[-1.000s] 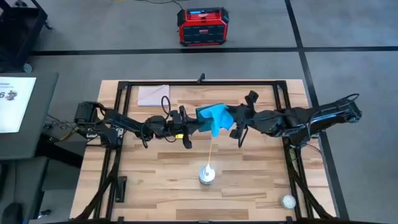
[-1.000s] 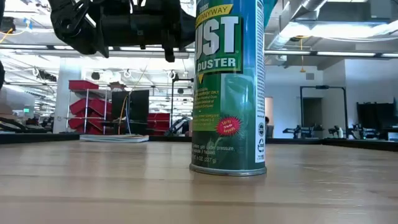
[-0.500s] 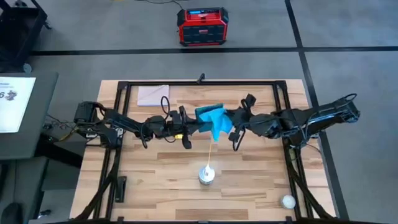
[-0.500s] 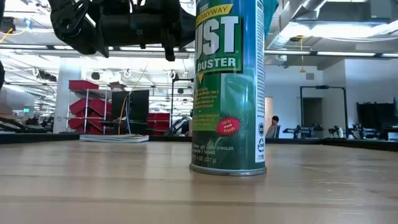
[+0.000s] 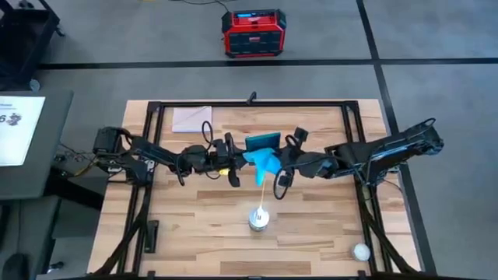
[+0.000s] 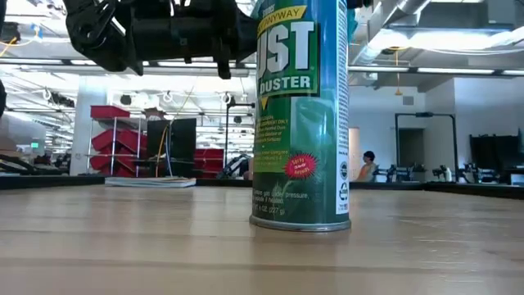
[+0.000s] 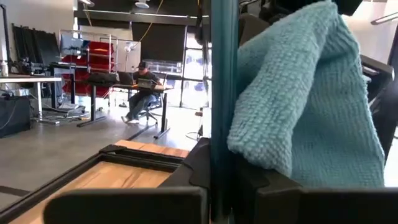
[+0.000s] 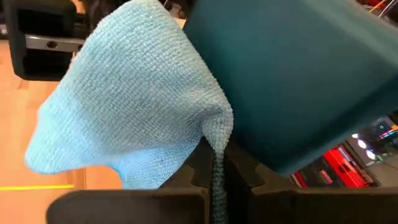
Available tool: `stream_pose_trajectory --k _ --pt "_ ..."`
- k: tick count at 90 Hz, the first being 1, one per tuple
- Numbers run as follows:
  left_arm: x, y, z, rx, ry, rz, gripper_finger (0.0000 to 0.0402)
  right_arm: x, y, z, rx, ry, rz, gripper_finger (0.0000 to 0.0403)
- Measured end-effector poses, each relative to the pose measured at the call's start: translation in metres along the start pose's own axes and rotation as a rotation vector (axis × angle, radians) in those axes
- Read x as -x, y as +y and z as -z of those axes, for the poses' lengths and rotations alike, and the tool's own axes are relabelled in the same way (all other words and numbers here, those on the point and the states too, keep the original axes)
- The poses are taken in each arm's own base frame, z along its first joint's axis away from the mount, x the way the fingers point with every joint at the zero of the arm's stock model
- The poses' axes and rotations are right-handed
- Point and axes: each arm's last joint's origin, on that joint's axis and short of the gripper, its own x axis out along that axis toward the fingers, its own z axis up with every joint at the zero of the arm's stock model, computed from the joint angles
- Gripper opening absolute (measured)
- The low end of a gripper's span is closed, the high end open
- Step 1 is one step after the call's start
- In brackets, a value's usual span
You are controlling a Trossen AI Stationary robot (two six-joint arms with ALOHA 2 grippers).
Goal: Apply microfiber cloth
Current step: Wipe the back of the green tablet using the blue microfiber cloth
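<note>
Microfiber cloth (image 5: 263,162) pinched in right tool (image 5: 274,165), draped against teal slab (image 5: 262,141) clamped by left tool (image 5: 243,154).

Legible text appeared on the green aerosol can (image 6: 300,115) standing on the table in the low view. Large white letters read "UST" with "DUSTER" beneath; the upper word was cut off at the can's left edge. Dark lettering on a yellow band above them read "NYWAY", likewise cut off. A red seal and fine print lower on the can could not be read. In the high view, a white sheet (image 5: 17,128) left of the table carried a "6".
</note>
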Motion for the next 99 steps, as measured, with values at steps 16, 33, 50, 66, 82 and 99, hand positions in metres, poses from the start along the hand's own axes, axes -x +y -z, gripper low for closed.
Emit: stream_pose_trajectory --k 16,33,50,66,82,99 --pt "0.009 0.002 0.0 -0.006 0.005 -0.003 0.0002 0.002 0.003 0.011 -0.002 0.067 -0.006 0.0" --pt "0.025 0.005 -0.009 -0.018 -0.015 -0.02 0.0002 0.008 -0.001 0.032 -0.046 0.08 -0.008 0.0" --pt "0.039 0.008 -0.01 -0.041 0.072 -0.058 0.0002 0.018 -0.008 0.056 -0.1 0.097 -0.014 0.0" --pt "0.044 0.009 -0.016 -0.072 0.103 -0.076 0.0002 0.026 -0.006 0.079 -0.154 0.136 -0.075 0.0" --pt "0.046 0.009 -0.022 -0.093 0.104 -0.073 0.0002 0.032 0.009 0.102 -0.198 0.183 -0.148 0.0" --pt "0.046 0.01 -0.021 -0.096 0.116 -0.073 0.0002 0.036 0.025 0.126 -0.26 0.243 -0.209 0.0"
